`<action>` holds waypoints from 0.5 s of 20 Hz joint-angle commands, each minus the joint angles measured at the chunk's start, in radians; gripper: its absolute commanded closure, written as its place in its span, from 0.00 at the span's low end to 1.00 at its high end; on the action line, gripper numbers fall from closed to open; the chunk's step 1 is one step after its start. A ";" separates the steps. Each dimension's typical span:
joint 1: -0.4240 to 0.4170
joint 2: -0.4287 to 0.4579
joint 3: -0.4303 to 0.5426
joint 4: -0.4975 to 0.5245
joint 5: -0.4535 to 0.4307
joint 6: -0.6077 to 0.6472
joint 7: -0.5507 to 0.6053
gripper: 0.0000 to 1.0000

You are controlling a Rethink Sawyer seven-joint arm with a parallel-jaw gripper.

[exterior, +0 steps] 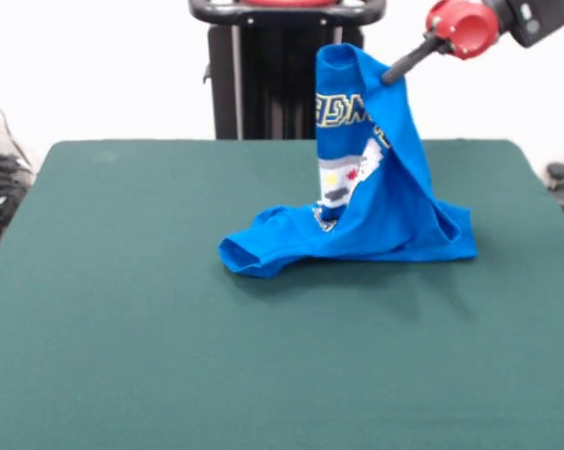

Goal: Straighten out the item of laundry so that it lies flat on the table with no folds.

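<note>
gripper (387,75) seemingly pinches the blue t-shirt (376,202), lifting it off the green table (123,309).

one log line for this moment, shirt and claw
shirt: one end lifted, peaked, lower part bunched on table | claw: at raised top of shirt, grip hidden | flat: no

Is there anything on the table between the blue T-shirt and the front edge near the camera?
No. In the front view, only bare green table lies there below the T-shirt.
</note>
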 commanded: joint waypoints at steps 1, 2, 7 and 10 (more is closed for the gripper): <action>0.006 0.143 0.014 -0.116 0.142 0.192 0.459 1.00; 0.001 0.138 0.026 -0.124 0.155 0.200 0.462 1.00; -0.010 0.116 0.061 -0.153 0.206 0.266 0.485 1.00; -0.019 0.122 0.075 -0.190 0.230 0.282 0.500 1.00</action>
